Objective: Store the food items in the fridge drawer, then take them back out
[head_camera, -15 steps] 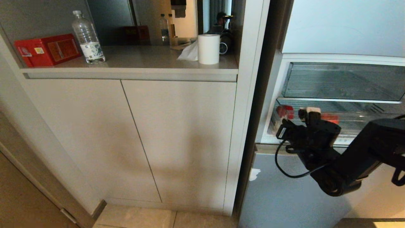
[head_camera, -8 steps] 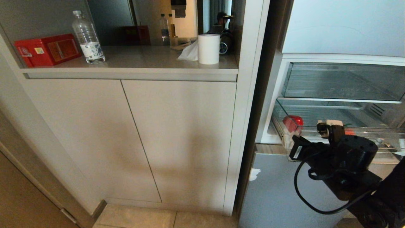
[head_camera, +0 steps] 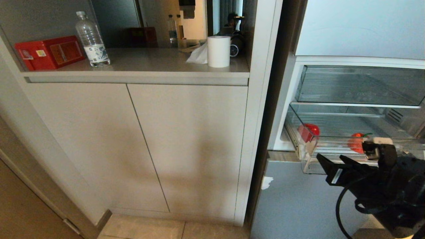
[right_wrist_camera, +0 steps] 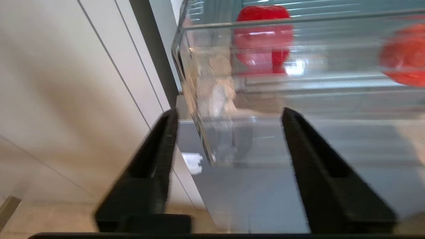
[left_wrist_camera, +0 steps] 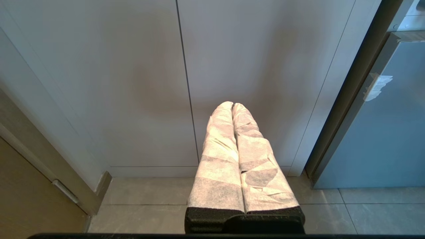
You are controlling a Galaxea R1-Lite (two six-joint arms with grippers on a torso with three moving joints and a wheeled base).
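The right gripper hangs with jaws spread wide and empty, just before the pulled-out fridge drawer. Inside the clear drawer sit a red fruit near its left end and an orange-red fruit farther right. Grey cabinet doors stand alongside; the left gripper, fingers pressed together and holding nothing, faces them above the tiled floor.

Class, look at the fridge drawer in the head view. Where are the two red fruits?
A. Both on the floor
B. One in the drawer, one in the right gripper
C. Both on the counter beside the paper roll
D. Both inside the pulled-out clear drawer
D: the red fruit and the orange-red fruit both lie inside the drawer, while the right gripper hangs open and empty below its front.
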